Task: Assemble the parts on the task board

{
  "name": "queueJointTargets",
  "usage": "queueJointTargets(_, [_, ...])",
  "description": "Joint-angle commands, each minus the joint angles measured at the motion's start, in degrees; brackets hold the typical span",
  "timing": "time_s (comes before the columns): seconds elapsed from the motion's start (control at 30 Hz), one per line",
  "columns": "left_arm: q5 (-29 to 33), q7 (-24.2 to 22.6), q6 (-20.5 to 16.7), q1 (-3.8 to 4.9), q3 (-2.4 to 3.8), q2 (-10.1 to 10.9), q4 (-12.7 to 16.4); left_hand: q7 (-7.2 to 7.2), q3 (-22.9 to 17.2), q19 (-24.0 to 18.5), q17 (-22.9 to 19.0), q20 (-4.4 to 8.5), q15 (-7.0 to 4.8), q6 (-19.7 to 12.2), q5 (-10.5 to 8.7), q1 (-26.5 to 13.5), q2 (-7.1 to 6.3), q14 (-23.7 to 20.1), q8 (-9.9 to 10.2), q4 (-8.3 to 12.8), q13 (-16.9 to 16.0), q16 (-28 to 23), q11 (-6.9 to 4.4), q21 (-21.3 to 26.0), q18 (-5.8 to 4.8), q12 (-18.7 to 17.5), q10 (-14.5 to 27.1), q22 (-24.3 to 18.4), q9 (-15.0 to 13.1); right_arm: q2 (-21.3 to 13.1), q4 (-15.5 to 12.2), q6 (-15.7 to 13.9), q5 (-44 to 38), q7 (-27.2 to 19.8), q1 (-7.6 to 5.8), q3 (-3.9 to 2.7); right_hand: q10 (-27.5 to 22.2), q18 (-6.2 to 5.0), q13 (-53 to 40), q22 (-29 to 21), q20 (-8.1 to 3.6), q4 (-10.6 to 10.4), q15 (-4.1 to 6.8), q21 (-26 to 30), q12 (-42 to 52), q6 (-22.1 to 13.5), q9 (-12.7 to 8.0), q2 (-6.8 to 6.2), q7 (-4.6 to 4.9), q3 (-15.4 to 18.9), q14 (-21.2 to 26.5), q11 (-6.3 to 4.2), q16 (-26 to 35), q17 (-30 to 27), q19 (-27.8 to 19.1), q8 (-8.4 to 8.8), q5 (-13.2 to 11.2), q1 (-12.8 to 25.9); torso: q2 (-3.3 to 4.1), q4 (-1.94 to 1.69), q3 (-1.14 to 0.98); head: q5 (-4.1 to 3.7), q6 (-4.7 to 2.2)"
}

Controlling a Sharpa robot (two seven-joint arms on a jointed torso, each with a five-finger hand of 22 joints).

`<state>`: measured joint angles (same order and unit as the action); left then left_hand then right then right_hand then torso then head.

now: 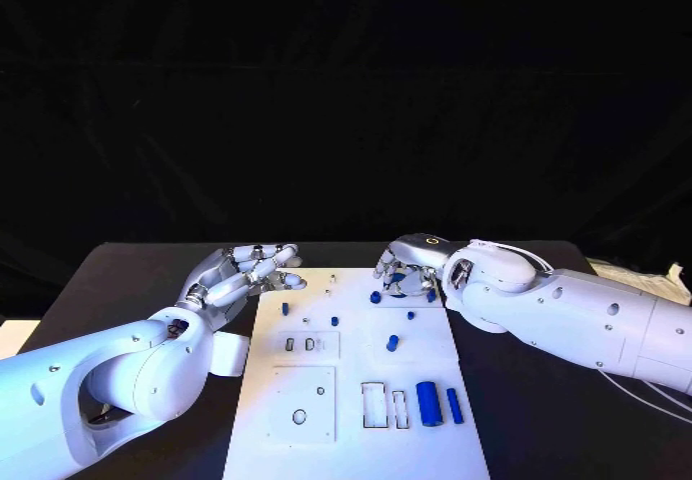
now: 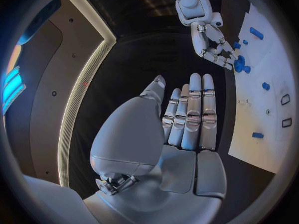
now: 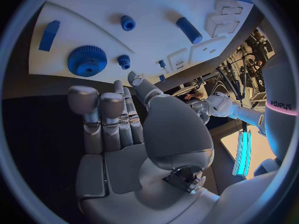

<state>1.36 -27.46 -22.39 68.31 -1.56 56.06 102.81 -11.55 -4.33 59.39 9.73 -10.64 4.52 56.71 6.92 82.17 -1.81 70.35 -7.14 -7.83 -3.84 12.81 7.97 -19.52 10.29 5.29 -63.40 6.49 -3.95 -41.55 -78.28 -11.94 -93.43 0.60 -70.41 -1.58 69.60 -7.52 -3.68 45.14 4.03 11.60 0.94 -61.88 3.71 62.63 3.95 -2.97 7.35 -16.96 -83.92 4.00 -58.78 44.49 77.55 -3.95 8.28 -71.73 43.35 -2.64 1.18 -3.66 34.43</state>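
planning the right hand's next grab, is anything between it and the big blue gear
Nothing visible. In the right wrist view the right hand is open, its fingers stopping short of the gear at the board edge, with only bare board and dark table between. A smaller gear sits beside it, not across the path.

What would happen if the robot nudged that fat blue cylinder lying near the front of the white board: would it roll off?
Probably it would roll: the blue cylinder is round and lies on its side on the flat task board. It looks rigid, likely plastic, so it should not bend when gripped. Its smooth surface might slip between fingers. The thinner blue rod beside it could stop it one way.
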Motion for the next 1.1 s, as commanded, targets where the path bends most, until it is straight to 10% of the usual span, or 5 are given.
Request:
queueJointTargets(0.03, [0.1,0.1,1.2,0.13,0.05,-0.1,0.1,-0.35,0.4,0.1,0.1,-0.22,0.22,-0.1,-0.17,-0.3,0.17,-0.2,0.4,0.1,0.1,-0.3,0.36,0.4,0.18,-0.3,0.1,-0.1,0.1,0.3,0.1,3.2,-4.2,1.7,-0.05,-0.02,-0.4,0.69,0.0,2.7,0.34,-0.3,-0.43,-2.3,-0.2,-0.2,0.0,-0.56,0.17,-0.9,-1.9,0.2,-2.2,2.4,0.0,0.27,-0.2,-0.1,0.58,-0.12,0.05,-0.15,0.0])
queueJointTargets(1.1, [0.1,0.6,1.0,0.17,0.06,-0.1,-0.1,-0.56,0.5,0.3,0.4,-0.25,0.27,-0.3,-0.16,-0.4,0.16,0.0,0.7,0.2,0.1,-0.4,0.51,0.4,0.19,-0.7,0.3,-0.2,0.1,3.1,2.3,6.1,-5.9,1.4,0.08,0.23,0.3,2.07,0.0,14.4,0.72,-3.7,-0.53,-11.5,-0.1,0.9,0.2,-1.37,0.1,-4.4,-2.3,0.14,-11.2,12.5,1.2,0.18,-0.6,-0.7,1.73,-0.67,0.32,-0.15,-0.49])
